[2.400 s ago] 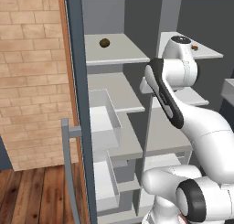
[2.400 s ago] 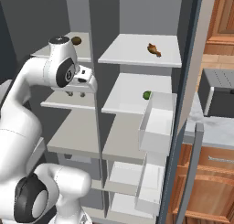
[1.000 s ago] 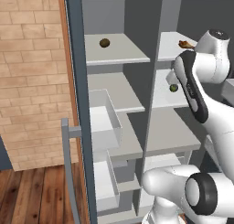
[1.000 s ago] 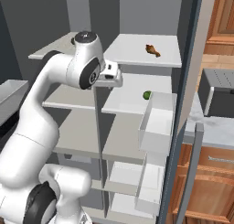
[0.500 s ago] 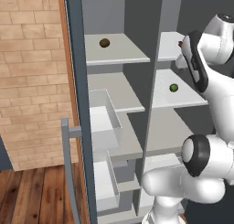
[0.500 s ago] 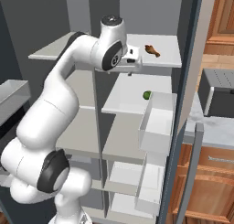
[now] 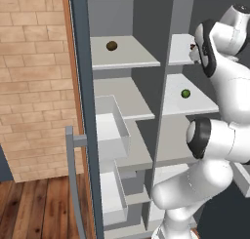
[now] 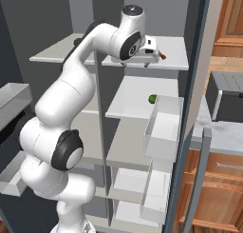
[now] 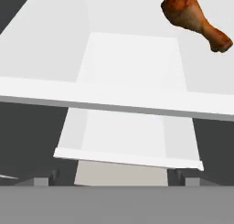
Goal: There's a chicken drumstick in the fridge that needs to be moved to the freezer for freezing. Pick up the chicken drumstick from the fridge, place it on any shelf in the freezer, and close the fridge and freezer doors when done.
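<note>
Hand view: chicken drumstick (image 9: 194,18) upper right of frame, lying on top fridge shelf (image 9: 119,99), apart from end effector. Right base view: end effector (image 8: 153,50) at top shelf upper centre, jaws wide open, holding nothing. Green ball (image 8: 153,99) one shelf below.

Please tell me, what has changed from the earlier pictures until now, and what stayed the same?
The arm swung from the freezer side across to the fridge and rose, bringing the open gripper up to the top shelf beside the chicken drumstick. Nothing was gripped. The drumstick, the green ball, the brown lump and both open doors stayed where they were.
</note>
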Available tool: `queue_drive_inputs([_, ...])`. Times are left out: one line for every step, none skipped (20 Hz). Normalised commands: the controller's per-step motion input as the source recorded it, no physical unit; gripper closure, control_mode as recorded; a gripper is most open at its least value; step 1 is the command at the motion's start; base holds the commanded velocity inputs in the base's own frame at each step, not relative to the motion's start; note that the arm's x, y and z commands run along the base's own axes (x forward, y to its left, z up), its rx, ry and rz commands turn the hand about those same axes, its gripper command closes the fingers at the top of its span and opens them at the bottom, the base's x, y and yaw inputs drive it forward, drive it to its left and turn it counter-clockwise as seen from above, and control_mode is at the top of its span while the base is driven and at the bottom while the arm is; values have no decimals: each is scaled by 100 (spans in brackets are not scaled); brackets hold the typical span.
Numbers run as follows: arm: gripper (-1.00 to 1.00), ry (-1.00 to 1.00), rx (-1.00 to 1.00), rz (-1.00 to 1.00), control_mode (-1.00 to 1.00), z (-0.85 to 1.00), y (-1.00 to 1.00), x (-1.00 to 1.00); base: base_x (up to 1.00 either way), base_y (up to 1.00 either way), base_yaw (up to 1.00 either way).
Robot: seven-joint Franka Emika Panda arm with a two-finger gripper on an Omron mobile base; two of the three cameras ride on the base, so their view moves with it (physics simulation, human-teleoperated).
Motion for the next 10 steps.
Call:
queue_drive_inputs([-100,-24,0,3,-100,1,-21,2,0,0,0])
queue_drive_inputs([-100,-19,0,3,-100,0,-19,11,0,0,0])
queue_drive_inputs([-100,-15,0,2,-100,0,-16,17,0,0,0])
queue_drive_inputs([-100,-11,0,1,-100,0,-23,26,0,0,0])
queue_drive_inputs([-100,-11,0,0,-100,0,-30,27,0,0,0])
queue_drive_inputs([-100,-7,0,0,-100,2,-35,32,0,0,0])
queue_drive_inputs([-100,-3,1,0,-100,4,-36,43,0,0,0])
queue_drive_inputs([-100,0,1,0,-100,6,-31,50,0,0,0])
queue_drive_inputs([-100,0,2,0,-100,9,-27,49,0,0,0])
queue_drive_inputs([-100,4,1,0,-100,5,-17,50,0,0,0])
